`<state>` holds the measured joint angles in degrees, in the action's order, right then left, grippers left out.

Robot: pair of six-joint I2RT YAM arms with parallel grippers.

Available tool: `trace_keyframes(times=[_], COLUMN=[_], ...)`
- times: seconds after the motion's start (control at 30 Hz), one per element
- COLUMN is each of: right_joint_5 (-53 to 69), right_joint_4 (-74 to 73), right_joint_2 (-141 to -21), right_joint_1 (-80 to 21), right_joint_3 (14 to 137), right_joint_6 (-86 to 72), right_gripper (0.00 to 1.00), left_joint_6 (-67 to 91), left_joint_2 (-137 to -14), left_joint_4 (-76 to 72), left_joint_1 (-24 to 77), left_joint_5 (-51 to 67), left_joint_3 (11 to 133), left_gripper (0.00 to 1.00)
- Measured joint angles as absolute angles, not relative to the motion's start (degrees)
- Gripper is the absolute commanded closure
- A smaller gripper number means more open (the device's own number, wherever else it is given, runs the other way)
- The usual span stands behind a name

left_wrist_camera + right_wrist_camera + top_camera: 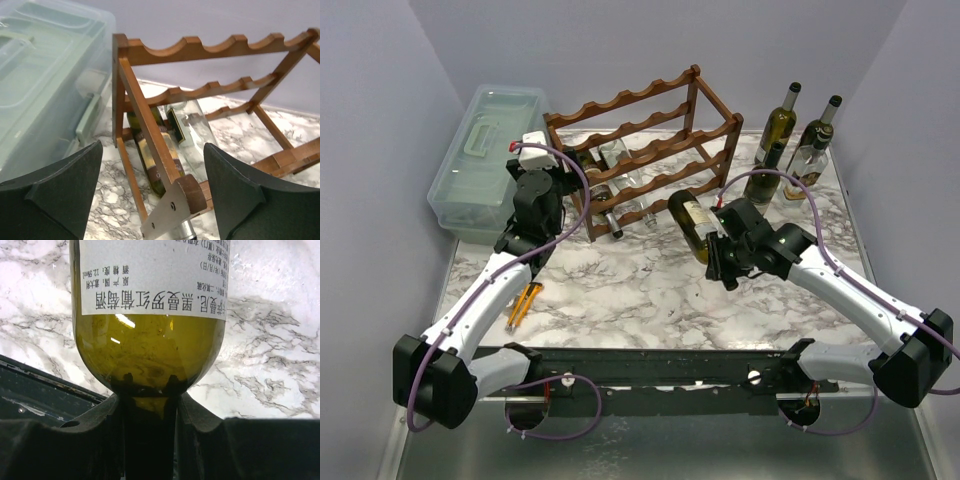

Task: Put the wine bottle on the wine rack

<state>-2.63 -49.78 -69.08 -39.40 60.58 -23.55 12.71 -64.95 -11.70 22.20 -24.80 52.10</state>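
The dark reddish-brown wine rack (650, 140) stands at the back centre, with two bottles lying in its lowest tier. My right gripper (720, 252) is shut on the neck of a green wine bottle (690, 222) with a white label. It holds the bottle tilted above the table, base toward the rack's front right. In the right wrist view the fingers (200, 440) clamp the neck below the bottle's shoulder (150, 355). My left gripper (152, 200) is open, its fingers on either side of the rack's left end post (145, 120), not touching it. It shows at the rack's left end (560, 190).
A pale green translucent plastic box (485, 160) stands left of the rack. Four bottles (780, 125) stand at the back right. An orange-handled tool (525, 305) lies at the front left. A black rail (650, 365) runs along the near edge.
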Motion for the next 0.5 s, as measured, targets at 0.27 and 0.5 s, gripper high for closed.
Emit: trace_keyframes(times=[0.27,0.5], right_joint_5=[-4.2,-5.2], right_joint_4=[-48.9,-47.8], right_joint_2=[-69.3,-69.4], right_joint_1=[-39.4,-39.4], right_joint_3=[60.6,59.2], right_joint_6=[-23.6,-23.6], right_gripper=[0.99,0.99], left_joint_6=[15.2,15.4], left_joint_2=[-67.7,-67.7], left_joint_4=[-10.2,-10.6], left_joint_1=[22.1,22.2], left_joint_5=[-21.3,-19.9], left_joint_3=[52.1,52.2], left_gripper=[0.51,0.63])
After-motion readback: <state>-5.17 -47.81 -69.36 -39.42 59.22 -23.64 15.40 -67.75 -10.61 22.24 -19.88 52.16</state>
